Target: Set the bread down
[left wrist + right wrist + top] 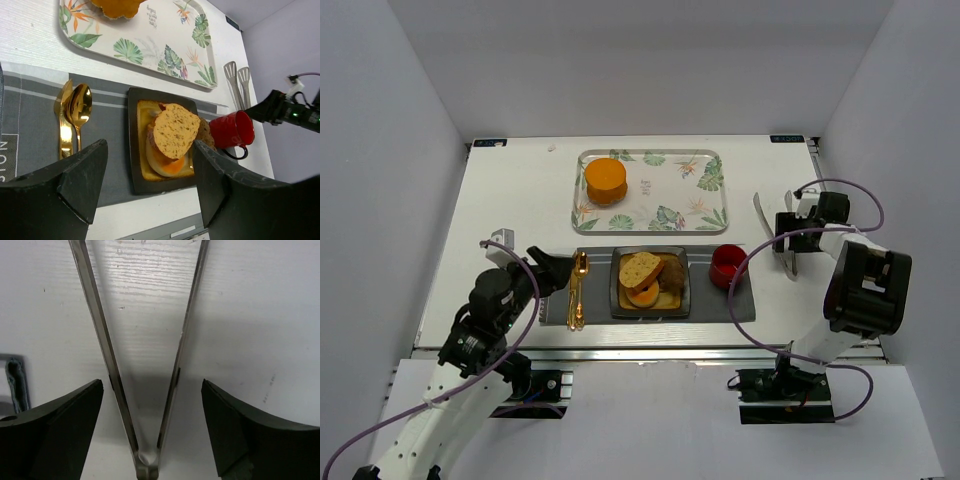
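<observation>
The bread (640, 268), a tan speckled slice with a brown crust, lies tilted on top of an orange-topped donut on the dark square plate (616, 300) in the middle of the grey mat. It also shows in the left wrist view (175, 131). My left gripper (555, 268) is open and empty, left of the plate and apart from it; in its own view (150, 145) the fingers frame the plate (134, 175). My right gripper (786, 238) is open at the far right, low over steel tongs (107, 365) that lie between its fingers (75, 415) without being held.
A leaf-print tray (700, 215) with an orange, round cake-like piece stands behind the mat. A red cup (727, 265) stands right of the plate. A gold spoon and fork (578, 290) lie left of it. A dark brown wedge (672, 272) sits on the plate beside the bread.
</observation>
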Controlling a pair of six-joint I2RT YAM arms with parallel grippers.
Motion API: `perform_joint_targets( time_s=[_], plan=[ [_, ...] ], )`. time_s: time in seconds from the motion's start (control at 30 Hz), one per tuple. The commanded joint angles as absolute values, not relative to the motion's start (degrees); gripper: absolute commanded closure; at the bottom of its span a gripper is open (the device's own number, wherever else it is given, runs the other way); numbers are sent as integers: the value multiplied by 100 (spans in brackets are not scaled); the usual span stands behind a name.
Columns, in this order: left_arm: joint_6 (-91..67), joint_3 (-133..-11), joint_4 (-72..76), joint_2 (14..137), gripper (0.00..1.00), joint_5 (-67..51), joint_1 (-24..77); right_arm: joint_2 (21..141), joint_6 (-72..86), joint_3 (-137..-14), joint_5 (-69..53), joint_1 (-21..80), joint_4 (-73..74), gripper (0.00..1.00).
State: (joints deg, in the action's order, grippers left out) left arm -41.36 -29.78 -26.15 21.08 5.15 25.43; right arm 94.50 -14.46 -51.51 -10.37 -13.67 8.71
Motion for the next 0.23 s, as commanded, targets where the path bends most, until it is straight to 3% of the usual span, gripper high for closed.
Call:
perform_joint_targets(
  time_s=[0.0, 0.2],
  plan=[
    [-4034, -3260, -2558, 2311, 23, 518, 2514, 8808, -1862, -5334, -1231, -1477, 1290, 14],
    [-4025, -3191, -2382, 2347, 23, 396, 2514, 7876, -1986, -5913, -1685, -1477, 1722, 11]
  ],
)
